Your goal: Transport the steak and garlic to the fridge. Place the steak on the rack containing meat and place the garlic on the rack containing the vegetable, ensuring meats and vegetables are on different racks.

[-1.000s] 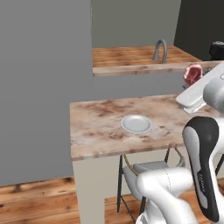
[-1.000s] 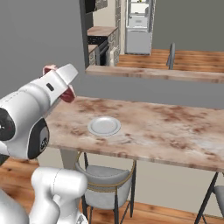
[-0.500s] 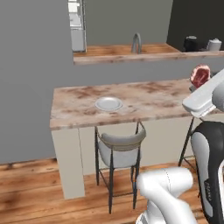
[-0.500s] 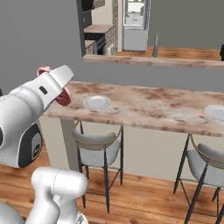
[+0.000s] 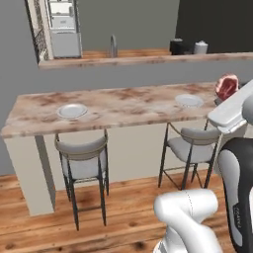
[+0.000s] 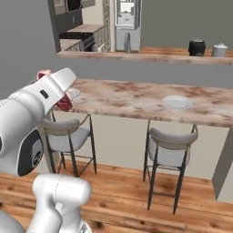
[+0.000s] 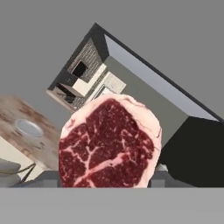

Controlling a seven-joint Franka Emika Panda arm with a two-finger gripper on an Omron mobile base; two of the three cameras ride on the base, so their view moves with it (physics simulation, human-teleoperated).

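Left base view. Steak: red slab with a pale fat rim, carried in the air at the right edge, above the far end of the bar counter, upright on edge. Gripper itself hidden behind the white arm. Two white plates on the counter, left plate and right plate; two stools beneath. Fridge stands far off at upper left, beyond the raised ledge with the faucet; white shelved upper section faces the camera.

Right base view. Steak partly masked by the arm; a red edge shows under the wrist, beside the counter's near end. Fridge at top centre, well apart from the steak. Kettle and a dark pot on the ledge at right. This view gives the kitchen stove alcove left of the fridge, which the left view cuts off.

Hand view. Steak seen face on, marbling clear; gripper grasps it by its lower edge, jaws spread wide across the slab's width, fingertips covered by the meat. Only this view confirms the grip.

Handling, judged: light, soft, limp, probably slick; may sag or slip if swung. Best held across its width near the edge, as now, and laid flat on the meat rack.
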